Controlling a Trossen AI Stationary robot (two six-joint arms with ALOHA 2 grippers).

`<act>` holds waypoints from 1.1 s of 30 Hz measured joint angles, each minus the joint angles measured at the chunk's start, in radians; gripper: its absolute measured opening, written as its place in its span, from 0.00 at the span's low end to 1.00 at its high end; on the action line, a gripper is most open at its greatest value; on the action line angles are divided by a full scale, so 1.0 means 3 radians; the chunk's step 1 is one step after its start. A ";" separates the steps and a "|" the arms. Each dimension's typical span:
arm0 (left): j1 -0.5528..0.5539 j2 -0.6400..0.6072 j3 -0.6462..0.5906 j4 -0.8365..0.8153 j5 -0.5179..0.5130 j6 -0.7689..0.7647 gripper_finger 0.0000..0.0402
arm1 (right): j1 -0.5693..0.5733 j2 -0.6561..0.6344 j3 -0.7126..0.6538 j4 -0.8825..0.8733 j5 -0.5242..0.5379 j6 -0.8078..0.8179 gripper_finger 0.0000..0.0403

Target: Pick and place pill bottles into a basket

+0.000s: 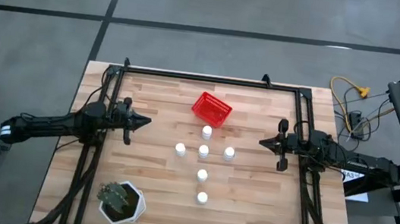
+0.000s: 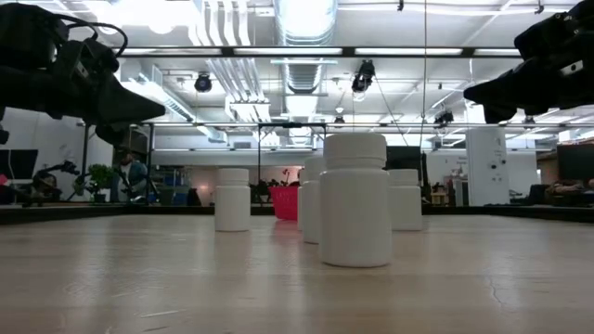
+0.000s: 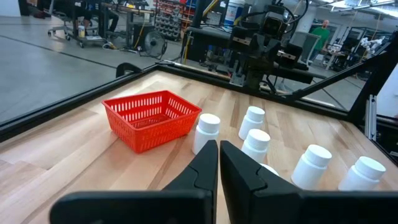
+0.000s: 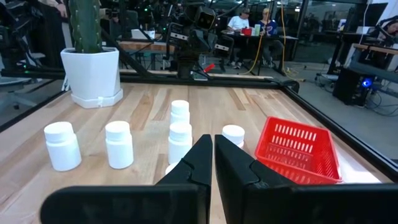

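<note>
Left gripper (image 1: 140, 121) and right gripper (image 1: 265, 143) both pinched together, empty, parked either side of the pill bottles (image 1: 203, 152). All six stand just beside the empty basket (image 1: 211, 109), probably the start layout.

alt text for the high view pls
Six white pill bottles stand in a cross on a wooden table, below an empty red basket. The left tool and right tool wait shut at either side.

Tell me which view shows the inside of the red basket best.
The left wrist view: the basket sits close, its open top and empty bottom visible. The high view shows it small and tilted, the right wrist view some of the inside too, and the low view only a red sliver behind the pill bottles.
</note>
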 joint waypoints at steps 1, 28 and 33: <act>-0.0001 0.0000 0.0001 0.0001 -0.0001 0.0000 0.00 | 0.0001 0.0000 0.0000 0.0000 -0.0001 0.0006 0.02; 0.0000 0.0000 0.0001 0.0001 0.0000 0.0000 0.00 | -0.0001 0.0000 0.0000 0.0005 0.0001 -0.0121 0.02; -0.0001 0.0001 0.0000 0.0000 -0.0001 0.0000 0.00 | -0.0001 0.0000 0.0000 0.0005 0.0000 -0.0688 0.02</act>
